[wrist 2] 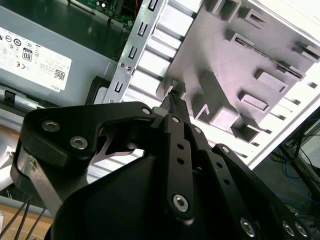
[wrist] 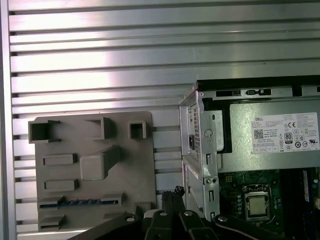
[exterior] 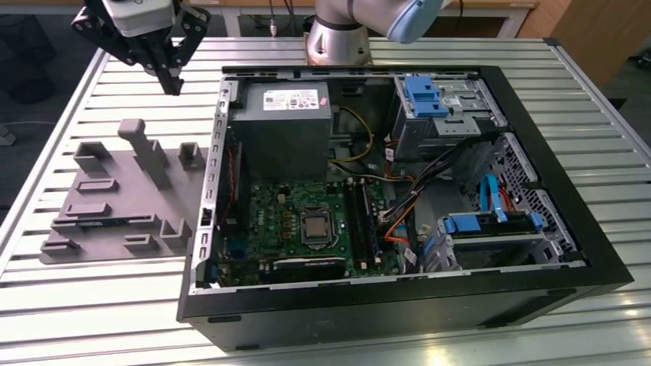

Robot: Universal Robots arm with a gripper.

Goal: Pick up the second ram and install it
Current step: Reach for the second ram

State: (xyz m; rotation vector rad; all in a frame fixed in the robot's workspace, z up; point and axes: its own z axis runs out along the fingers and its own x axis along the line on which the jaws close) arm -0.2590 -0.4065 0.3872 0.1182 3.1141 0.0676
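Collision is the risk: the gripper point(exterior: 174, 82), fingers pressed together on nothing, hangs over the far part of the table point(exterior: 61, 305), well apart from the ram point(wrist: 80, 202) lying in a near slot of the tray point(exterior: 122, 191). In my judgement, a closed descent would not strike the stick. The tray's tall post point(exterior: 148, 152) crowds the near side and the case point(exterior: 216, 152) the right; open room lies at the exterior view's left.

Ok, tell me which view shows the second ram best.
The first wrist view: the second ram lies in a slot of the grey tray, blue-green edge seen from above. The exterior view shows a bluish sliver; the second wrist view leaves it unclear.
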